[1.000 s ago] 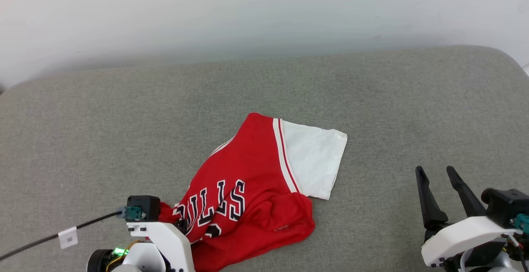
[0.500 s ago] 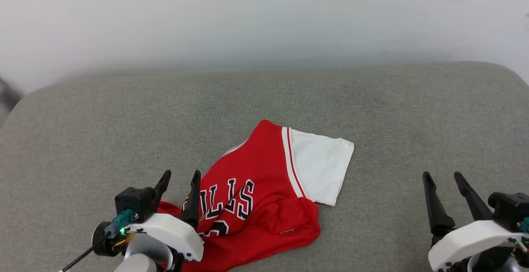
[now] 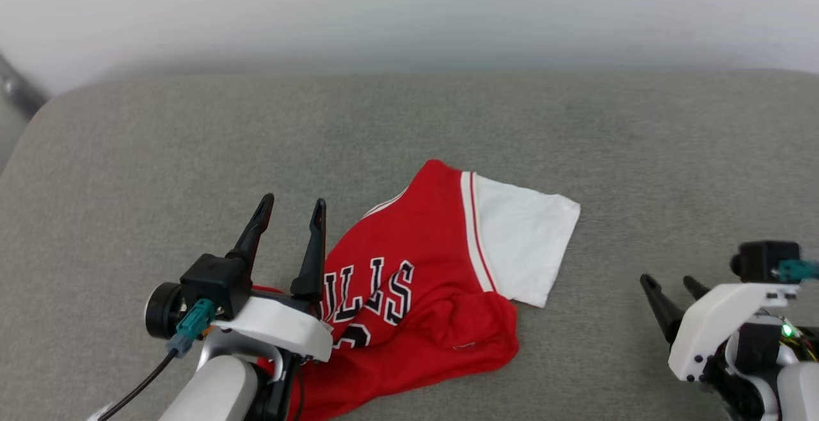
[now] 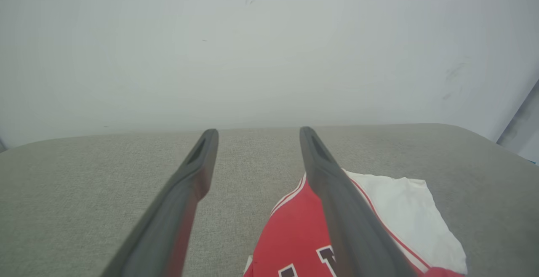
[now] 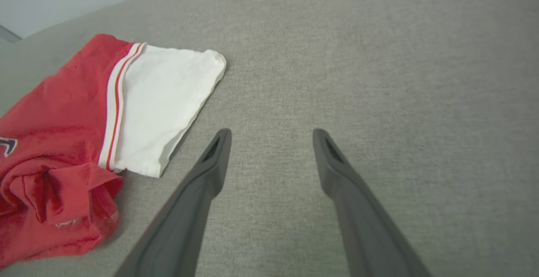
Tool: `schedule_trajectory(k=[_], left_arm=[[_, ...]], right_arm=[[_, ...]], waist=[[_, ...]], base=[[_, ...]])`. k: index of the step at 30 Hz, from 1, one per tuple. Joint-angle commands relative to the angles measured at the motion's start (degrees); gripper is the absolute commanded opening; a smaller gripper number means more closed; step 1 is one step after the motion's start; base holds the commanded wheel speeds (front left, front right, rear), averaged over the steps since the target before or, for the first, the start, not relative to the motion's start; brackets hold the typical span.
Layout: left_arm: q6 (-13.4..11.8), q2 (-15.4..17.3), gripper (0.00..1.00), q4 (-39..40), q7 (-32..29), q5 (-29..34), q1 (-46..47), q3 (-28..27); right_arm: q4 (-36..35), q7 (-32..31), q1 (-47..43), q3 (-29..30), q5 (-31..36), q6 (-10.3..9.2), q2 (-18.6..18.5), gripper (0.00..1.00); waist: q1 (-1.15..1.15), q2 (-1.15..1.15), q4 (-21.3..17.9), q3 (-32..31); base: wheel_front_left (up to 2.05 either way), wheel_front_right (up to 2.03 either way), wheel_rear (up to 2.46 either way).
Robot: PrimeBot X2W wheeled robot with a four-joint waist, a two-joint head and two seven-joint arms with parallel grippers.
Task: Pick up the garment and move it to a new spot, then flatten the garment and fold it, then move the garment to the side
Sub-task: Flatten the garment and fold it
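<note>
Left claw point(image 3: 294, 200) risen, garment point(image 3: 416, 242) crumpled, red-white

The garment point(image 3: 416, 293), a red jersey with one white sleeve spread, lies crumpled on grey upholstery.

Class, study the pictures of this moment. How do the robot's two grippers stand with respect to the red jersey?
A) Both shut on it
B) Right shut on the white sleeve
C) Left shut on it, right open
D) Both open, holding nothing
D: the left gripper and the right gripper each show spread fingers with only grey cushion between them, and the red jersey lies loose on that cushion.
</note>
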State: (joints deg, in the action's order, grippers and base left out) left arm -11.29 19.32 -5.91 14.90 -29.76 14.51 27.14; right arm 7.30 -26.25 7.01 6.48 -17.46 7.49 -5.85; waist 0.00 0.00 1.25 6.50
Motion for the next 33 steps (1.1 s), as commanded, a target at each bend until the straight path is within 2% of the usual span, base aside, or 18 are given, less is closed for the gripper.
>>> schedule_trajectory(k=[1,5,8,13,21,22,23,24,33], left_arm=[[0.2,-0.5,1.00,0.6,0.4,0.7,1.0,-0.1],[0.6,-1.7,1.00,1.8,0.4,1.9,2.0,-1.3],[1.5,-2.7,1.00,2.3,0.3,3.0,2.9,-2.2],[2.5,-3.7,1.00,2.2,0.3,4.3,3.6,-3.3],[4.5,-6.6,1.00,0.6,0.3,6.5,2.6,-5.1],[4.7,-6.7,1.00,0.4,0.3,6.8,2.5,-5.4],[5.0,-6.9,1.00,0.2,0.3,7.1,2.3,-5.7],[5.2,-7.1,1.00,0.0,0.3,7.2,2.1,-6.0],[6.1,-7.9,1.00,-1.9,0.3,8.9,0.8,-7.8]], right_arm=[[1.4,-4.3,2.2,-0.7,-0.5,-0.01,-1.4,1.00],[3.9,-13.6,7.6,-1.6,-3.1,0.00,-2.0,1.00],[5.1,-17.9,10.8,-3.5,-3.8,0.00,-2.7,1.00],[7.4,-20.8,14.8,-5.7,-3.6,-0.01,-3.6,1.00],[16.9,-25.2,17.3,-8.0,-4.5,0.00,-2.9,1.00],[17.6,-25.3,17.2,-8.4,-4.7,0.00,-2.6,0.76],[18.2,-25.2,17.1,-9.0,-4.9,0.00,-2.5,0.34],[18.7,-25.5,17.0,-9.6,-5.5,0.02,-2.3,0.00],[12.5,-19.3,21.7,-13.3,-4.7,-0.01,-7.1,0.00]], waist=[[0.00,0.00,2.3,2.5],[0.00,0.00,4.9,5.2],[0.00,0.00,6.7,6.9],[0.00,0.00,8.5,8.6],[0.00,0.00,10.2,9.6],[0.00,0.00,10.2,9.5],[0.00,0.00,10.1,9.4],[0.00,0.00,10.0,9.2],[0.00,0.00,7.6,6.2]], base=[[0.00,0.00,0.00],[0.00,0.00,0.00],[0.00,0.00,0.00],[0.00,0.00,0.00],[0.00,0.00,0.00],[0.00,0.00,0.00],[0.00,0.00,0.00],[0.00,0.00,0.00],[0.00,0.00,0.00]])
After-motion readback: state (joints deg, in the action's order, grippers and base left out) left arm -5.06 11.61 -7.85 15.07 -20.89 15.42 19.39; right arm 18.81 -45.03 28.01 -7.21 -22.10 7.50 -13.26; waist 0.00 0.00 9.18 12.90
